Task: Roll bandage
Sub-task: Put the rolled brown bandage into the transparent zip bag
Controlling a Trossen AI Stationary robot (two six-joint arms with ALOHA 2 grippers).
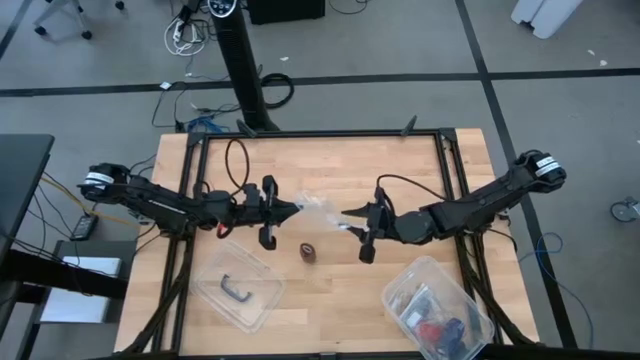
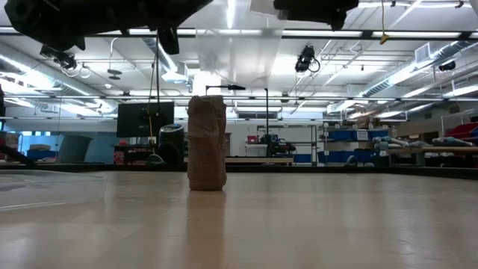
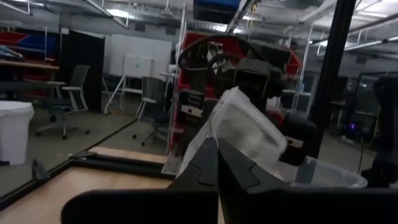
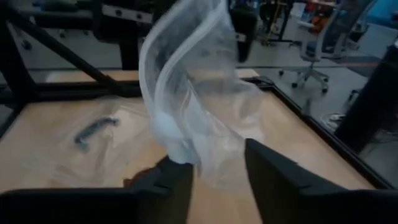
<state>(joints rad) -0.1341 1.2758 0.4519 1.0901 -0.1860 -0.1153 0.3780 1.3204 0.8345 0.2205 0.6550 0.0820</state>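
While the rolled bandage (image 1: 308,252) is standing upright on the surface (image 1: 330,180) at 6 o'clock of centre, both hands are hovering above it: left hand (image 1: 292,209) pinching a clear bag (image 1: 318,209), right hand (image 1: 347,213) spread around it.

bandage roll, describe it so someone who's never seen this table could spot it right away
On the wooden table, look just in front of the gap between the two arms. The bandage roll stands there alone, a small dark brown fabric cylinder. Its neighbours differ: two clear plastic tubs, and the clear plastic bag held above.
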